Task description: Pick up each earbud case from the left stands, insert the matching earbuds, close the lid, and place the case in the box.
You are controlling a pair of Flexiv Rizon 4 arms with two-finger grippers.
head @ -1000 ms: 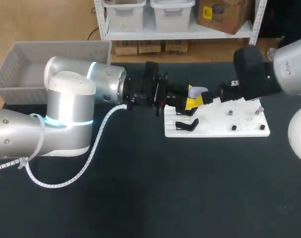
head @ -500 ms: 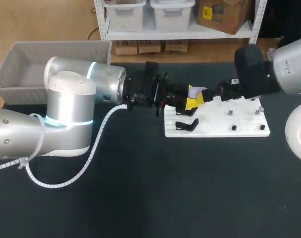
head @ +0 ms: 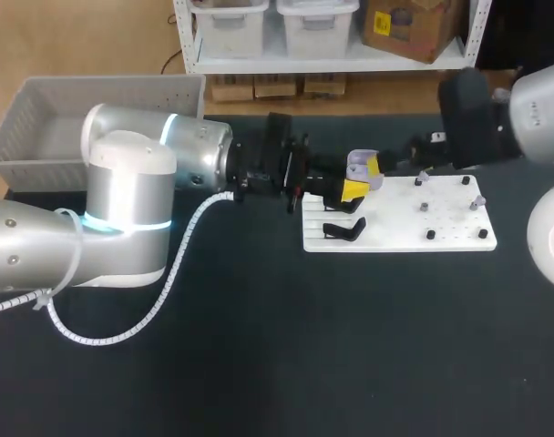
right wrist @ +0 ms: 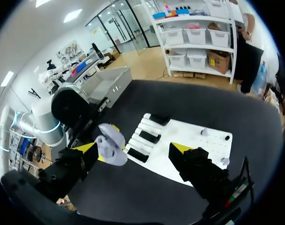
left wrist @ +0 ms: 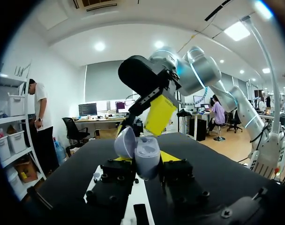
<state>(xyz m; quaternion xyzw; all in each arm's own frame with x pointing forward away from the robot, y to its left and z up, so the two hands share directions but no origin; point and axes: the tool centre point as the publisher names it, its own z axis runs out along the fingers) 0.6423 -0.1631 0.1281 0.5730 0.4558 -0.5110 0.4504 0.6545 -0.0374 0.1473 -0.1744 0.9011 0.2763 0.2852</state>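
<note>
Over the last second the right arm (head: pixel 482 114) had drawn back toward its own side, away from the rounded lavender earbud case (head: pixel 359 166), while the left arm (head: pixel 149 173) had kept its place.

The left gripper (left wrist: pixel 147 164) had its fingers closed on the case from two sides, with the yellow tips showing at either side of the case's lower half. The case was held above the left end of the flat white board (head: pixel 441 218), with its lid hinged open.

The right gripper (right wrist: pixel 133 149) had its fingers spread wide and held nothing. In the right wrist view the case sat just beside one of those fingers. In the left wrist view one yellow tip of that gripper hung just beyond the case.

The board lay on the dark tabletop (head: pixel 304 346), with black stands (head: pixel 343 229) at its left end. Small pieces on its right half were too small to tell apart. A grey plastic box (head: pixel 40 137) stood at the far left.
</note>
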